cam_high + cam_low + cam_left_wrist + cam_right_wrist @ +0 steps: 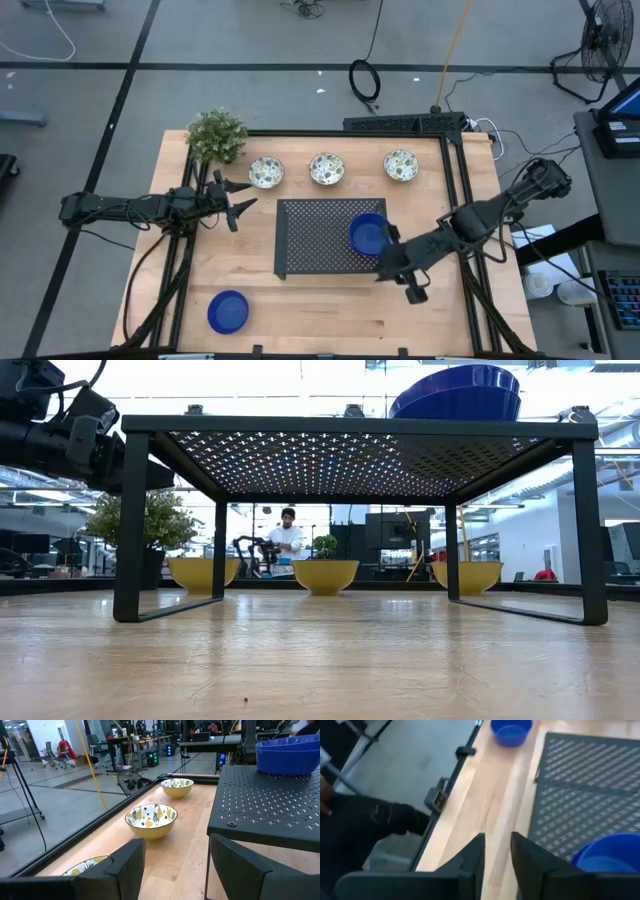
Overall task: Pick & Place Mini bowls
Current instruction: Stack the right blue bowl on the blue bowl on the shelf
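Blue mini bowl sits on black perforated tray, at its 3 o'clock edge; looks like a stack of blue bowls in low view. Second blue bowl on the wood table near 7 o'clock, well apart from tray. Three floral bowls in a row along 12 o'clock edge, w/ green plant at approx 10. Right gripper just beside the tray bowl, fingers slightly spread, holding nothing. Left gripper at 9 o'clock off the tray, spread, empty. Person in room behind.

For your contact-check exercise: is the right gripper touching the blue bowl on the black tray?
Apart. The right wrist view shows the right gripper nearly closed, with the blue bowl off to one side, clear of its fingers.
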Controlling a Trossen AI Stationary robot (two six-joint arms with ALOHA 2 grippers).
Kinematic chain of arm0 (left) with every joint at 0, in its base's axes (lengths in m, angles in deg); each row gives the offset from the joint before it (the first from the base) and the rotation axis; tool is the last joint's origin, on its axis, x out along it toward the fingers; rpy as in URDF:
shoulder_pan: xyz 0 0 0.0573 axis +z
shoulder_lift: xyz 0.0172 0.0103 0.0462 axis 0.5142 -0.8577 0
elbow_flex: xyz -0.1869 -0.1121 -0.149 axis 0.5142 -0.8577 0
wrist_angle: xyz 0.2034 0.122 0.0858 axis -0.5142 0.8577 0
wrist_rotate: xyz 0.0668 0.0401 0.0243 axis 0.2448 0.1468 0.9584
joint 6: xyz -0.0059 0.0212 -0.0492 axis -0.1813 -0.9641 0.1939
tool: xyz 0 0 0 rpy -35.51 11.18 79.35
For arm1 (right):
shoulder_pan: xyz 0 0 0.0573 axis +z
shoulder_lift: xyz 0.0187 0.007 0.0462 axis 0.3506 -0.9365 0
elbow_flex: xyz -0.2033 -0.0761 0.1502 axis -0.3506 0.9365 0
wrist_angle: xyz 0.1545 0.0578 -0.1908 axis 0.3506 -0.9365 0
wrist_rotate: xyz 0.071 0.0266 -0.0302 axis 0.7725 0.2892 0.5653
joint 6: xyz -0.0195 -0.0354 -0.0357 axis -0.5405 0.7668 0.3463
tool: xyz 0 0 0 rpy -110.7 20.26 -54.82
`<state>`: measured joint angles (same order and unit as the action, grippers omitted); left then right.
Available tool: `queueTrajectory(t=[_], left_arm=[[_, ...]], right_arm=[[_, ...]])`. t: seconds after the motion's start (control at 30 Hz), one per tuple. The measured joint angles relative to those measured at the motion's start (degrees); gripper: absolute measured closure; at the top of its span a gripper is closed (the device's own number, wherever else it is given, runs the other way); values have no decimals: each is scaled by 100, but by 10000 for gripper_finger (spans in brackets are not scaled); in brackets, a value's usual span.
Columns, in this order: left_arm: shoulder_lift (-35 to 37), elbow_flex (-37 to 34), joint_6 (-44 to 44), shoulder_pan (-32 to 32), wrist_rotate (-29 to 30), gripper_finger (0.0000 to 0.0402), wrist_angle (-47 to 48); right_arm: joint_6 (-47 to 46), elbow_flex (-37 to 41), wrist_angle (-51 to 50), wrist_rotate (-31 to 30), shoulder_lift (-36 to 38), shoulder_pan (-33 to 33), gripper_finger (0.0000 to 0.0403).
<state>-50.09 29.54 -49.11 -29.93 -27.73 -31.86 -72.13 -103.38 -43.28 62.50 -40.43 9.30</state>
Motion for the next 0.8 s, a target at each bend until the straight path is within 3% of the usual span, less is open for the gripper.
queueTrajectory(t=[0.2, 0.43, 0.8], left_arm=[[-2, 0, 0, 1, 0, 174, 1], [-1, 0, 0, 2, 0, 174, 0], [0, 0, 0, 2, 0, 174, -1]], right_arm=[[4, 530, -23, -2, 0, 227, 395], [-9, 1219, 179, -442, -2, 253, 395], [325, 1261, 129, -1526, 30, 253, 401]])
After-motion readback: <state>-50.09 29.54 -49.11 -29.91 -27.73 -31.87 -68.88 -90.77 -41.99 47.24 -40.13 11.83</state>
